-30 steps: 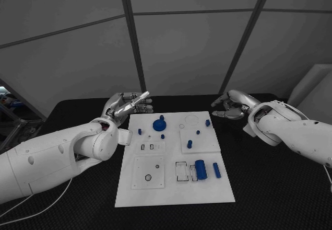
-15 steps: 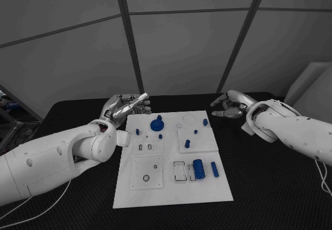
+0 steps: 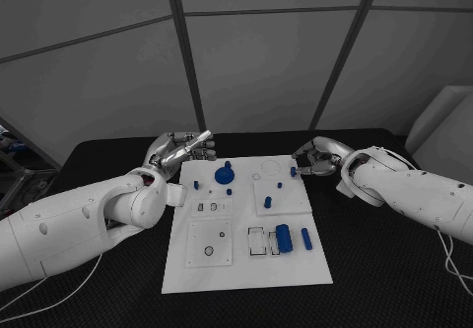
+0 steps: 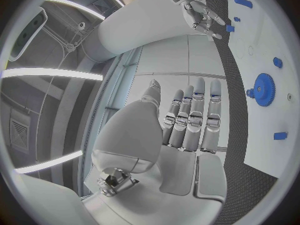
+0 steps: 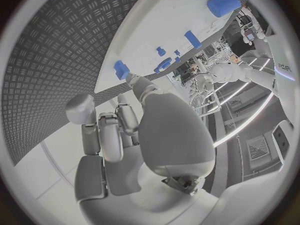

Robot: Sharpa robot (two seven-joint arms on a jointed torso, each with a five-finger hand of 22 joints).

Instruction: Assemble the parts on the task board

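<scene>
- The left hand point(image 3: 182, 152) hovers above the desk point(image 3: 394, 273) off the far left corner of the task board point(image 3: 247, 273). Its fingers are nearly straight and close together, and it holds nothing. It has barely shifted over the last second, so it looks parked rather than working.
- Just right of that hand, on the board's far part, lies the blue gear point(image 3: 225, 175), flat, with a small blue part at its far edge. A small blue peg point(image 3: 196, 184) sits toward the hand from the gear, and another point(image 3: 229, 192) sits nearer the robot.
- The board's recesses: on the near left an oval hole point(image 3: 209, 251) stands empty. Rectangular slots point(image 3: 258, 242) in the near middle also look unfilled, with the blue cylinder point(image 3: 283, 238) and a slimmer blue bar point(image 3: 305, 238) lying just beside them.
- The right hand point(image 3: 316, 160) has moved in from the desk toward the board's far right corner during the last second. Its fingers are curled and partly apart, and its fingertips point(image 5: 132, 79) reach a small blue part point(image 3: 292, 171) at the board's edge. Whether they already pinch it I cannot tell.
- My reading: the right hand is starting a pick of that corner part, and no assembly step looks completed yet.
</scene>
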